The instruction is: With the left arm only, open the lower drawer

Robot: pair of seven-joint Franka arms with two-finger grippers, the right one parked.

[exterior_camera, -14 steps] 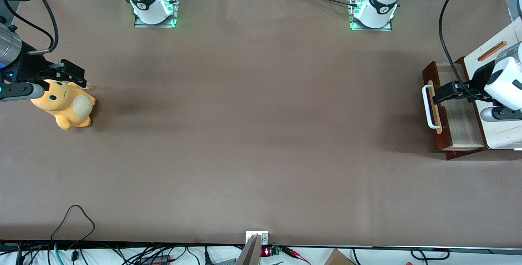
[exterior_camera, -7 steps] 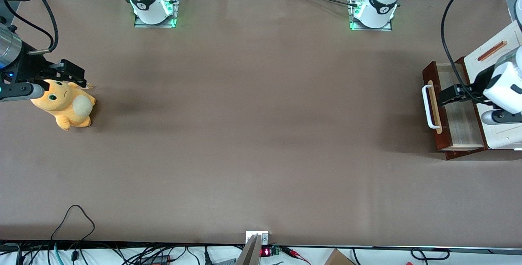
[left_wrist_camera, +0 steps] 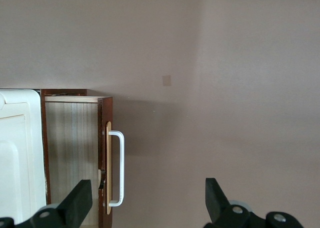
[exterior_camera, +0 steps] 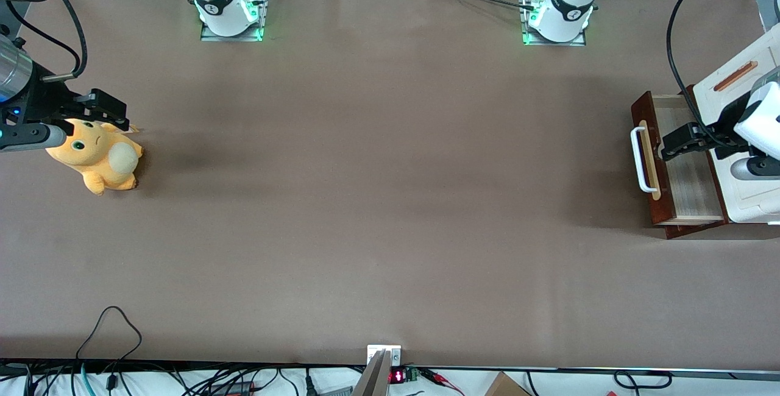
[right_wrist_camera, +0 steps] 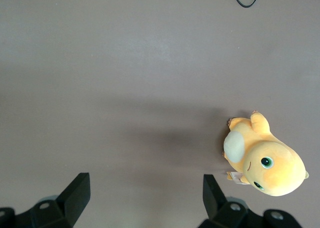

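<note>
An orange plush toy [exterior_camera: 97, 155] lies at the parked arm's end of the brown counter [exterior_camera: 378, 201]. At the working arm's end the lower drawer [exterior_camera: 679, 164] stands pulled out of the white cabinet [exterior_camera: 740, 140], its white handle [exterior_camera: 638, 158] free. The left arm [exterior_camera: 758, 128] holds its gripper [exterior_camera: 670, 147] above the drawer's pale inside, fingers [left_wrist_camera: 80, 204] spread apart and empty
</note>
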